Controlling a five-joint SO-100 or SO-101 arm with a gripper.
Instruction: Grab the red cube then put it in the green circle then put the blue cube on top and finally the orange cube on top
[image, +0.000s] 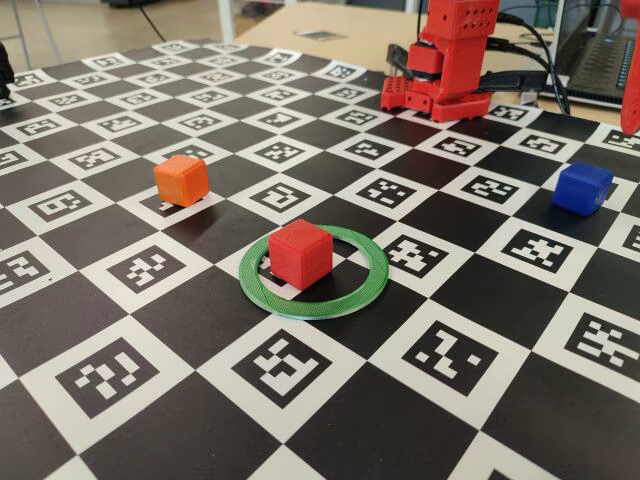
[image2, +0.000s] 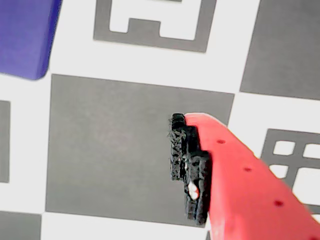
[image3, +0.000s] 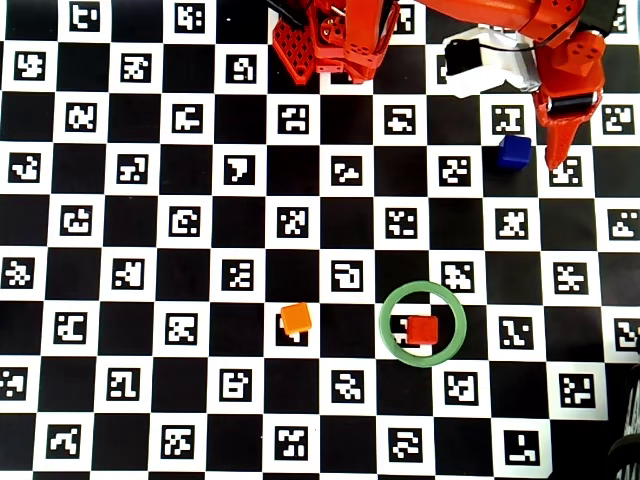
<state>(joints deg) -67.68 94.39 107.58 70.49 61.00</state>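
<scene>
We are seeing the matte red cube (image: 300, 253) sitting inside the ridged green circle (image: 352, 296), toward the near edge of the checkered surface (image: 200, 420). The rounded orange cube (image: 182, 180) is resting apart. The blue cube (image3: 515, 151) is lying just beside our gripper (image3: 556, 160); we cannot tell its jaw state.

We see an arm (image3: 500, 20) built of bright red plastic, blocky in its segments, on a red base (image: 437, 95) whose low front block is dotted with small holes. Black cables (image: 530, 45) run behind it, and a white part (image3: 480, 65) sits under the forearm in the overhead view. The gripper (image3: 560, 150) tapers to a red point. In the wrist view its red finger (image2: 240, 185) carries a row of small holes and a black ridged pad (image2: 187, 165) along its edge.
</scene>
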